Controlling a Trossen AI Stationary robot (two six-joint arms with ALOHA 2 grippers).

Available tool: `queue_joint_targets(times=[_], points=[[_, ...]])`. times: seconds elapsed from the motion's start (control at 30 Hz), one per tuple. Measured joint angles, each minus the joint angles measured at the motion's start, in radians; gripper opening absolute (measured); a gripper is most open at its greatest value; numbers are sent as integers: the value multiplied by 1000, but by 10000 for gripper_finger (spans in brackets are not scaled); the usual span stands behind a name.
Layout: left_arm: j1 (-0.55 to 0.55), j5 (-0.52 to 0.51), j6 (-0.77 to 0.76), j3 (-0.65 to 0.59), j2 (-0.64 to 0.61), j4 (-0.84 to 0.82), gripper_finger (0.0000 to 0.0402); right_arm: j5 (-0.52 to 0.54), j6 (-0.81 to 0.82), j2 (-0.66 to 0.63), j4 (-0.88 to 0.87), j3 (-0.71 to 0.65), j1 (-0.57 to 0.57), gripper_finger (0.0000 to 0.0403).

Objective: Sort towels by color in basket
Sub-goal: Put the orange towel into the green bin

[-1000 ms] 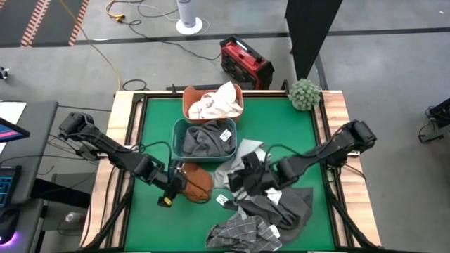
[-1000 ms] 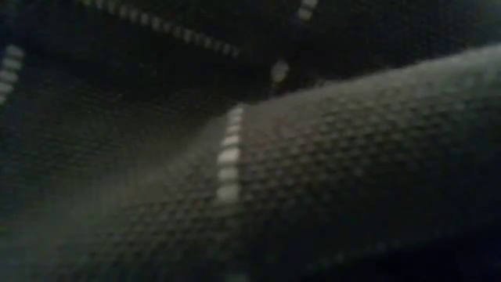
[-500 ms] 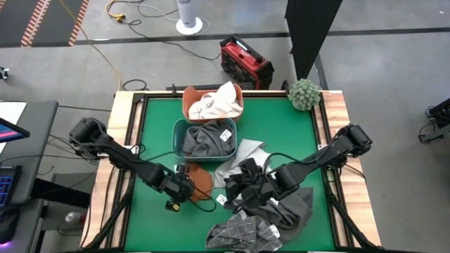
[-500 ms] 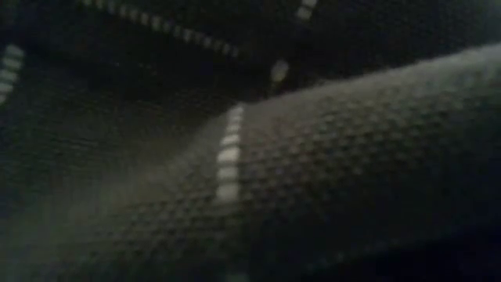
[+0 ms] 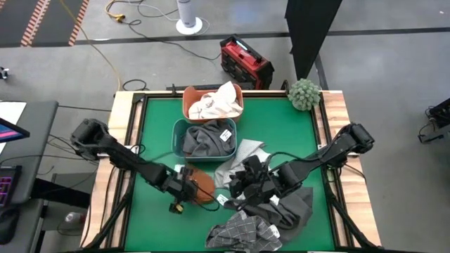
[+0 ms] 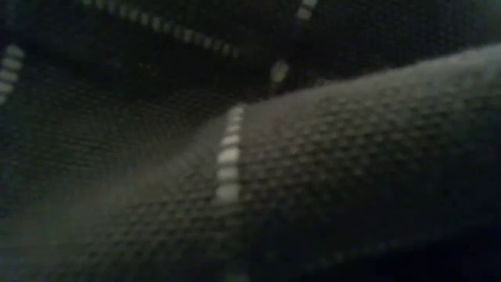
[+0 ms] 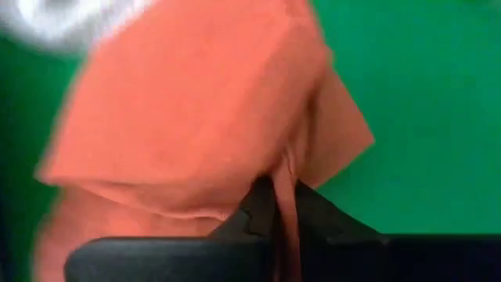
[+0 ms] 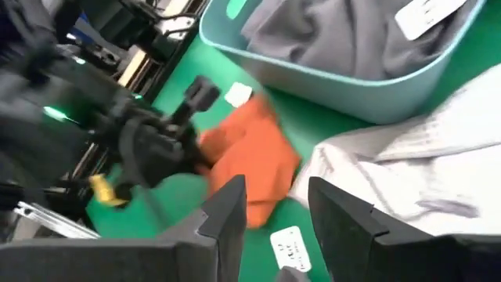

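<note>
Left claw [image 5: 188, 197] sits low on the green table [image 5: 281, 133], near its front left, pressed together on an edge fold of the rust-orange towel [image 5: 200, 184]; the left wrist view shows the orange cloth pinched between the two dark fingers [image 7: 258, 207]. This towel lies on the table just in front of the teal tub [image 5: 177, 133], which holds a dark grey towel [image 5: 204, 140]. Behind it, the orange tub [image 5: 187, 105] holds a cream towel [image 5: 221, 100].

Right claw [image 5: 242, 184] hovers right of the orange towel, fingers [image 8: 231, 207] spread, nothing between them. Under and beside it: light grey towel [image 5: 247, 151], dark grey heap [image 5: 292, 207], grey-checked towel [image 5: 242, 232] at the front edge. Low view is covered by dark woven cloth.
</note>
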Motion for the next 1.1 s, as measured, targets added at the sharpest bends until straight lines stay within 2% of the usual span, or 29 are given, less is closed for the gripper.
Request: queue_joint_targets(times=[0.13,0.23,0.4,0.53,0.67,0.8,0.93,1.1], points=[[60,92,-40,0,-140,117,5,32,-31,-68,-96,0,-18,164],[136,106,-52,0,-268,220,3,80,-89,-139,-161,0,-39,164],[331,102,8,1,-450,407,2,155,-257,-256,-225,0,-109,164],[507,105,59,4,-512,400,2,165,-431,-322,-238,0,-210,164],[662,229,45,2,-482,360,1,158,-598,-356,-234,0,-340,164],[734,289,50,2,-381,348,1,131,-745,-363,-211,0,-461,164],[756,318,-11,2,-247,327,1,-27,-914,-354,-167,0,-571,164],[785,381,-132,2,-114,201,3,-335,-1082,-314,-82,0,-686,165]])
